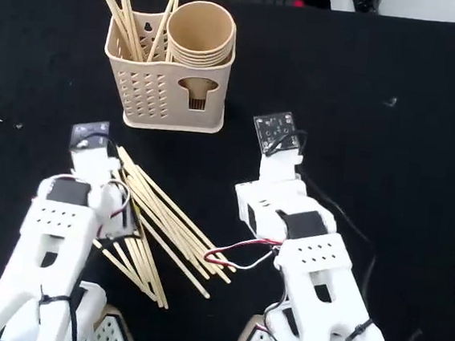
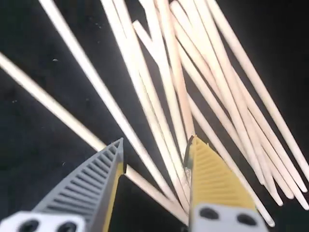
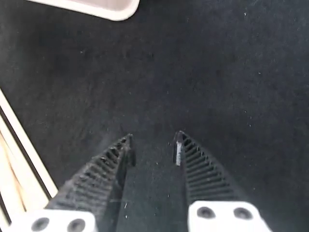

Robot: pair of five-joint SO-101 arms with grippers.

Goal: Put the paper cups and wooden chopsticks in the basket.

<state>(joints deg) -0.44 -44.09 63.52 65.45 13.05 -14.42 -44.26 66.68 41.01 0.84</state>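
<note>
While the left arm's grey-and-yellow gripper [image 2: 155, 143] hangs spread over the fanned pale wooden chopsticks [image 2: 170, 48] on the black worktop [image 2: 38, 159], closing there may pinch several and scatter the rest.

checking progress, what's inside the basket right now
The basket holds a stack of paper cups in one compartment and a few wooden chopsticks standing in the other. Its walls cover their lower ends, so anything at the bottom cannot be seen.

White arms [image 1: 53, 226], red-and-white cables [image 1: 239, 260], ribbed fingers [image 3: 104, 169].
</note>
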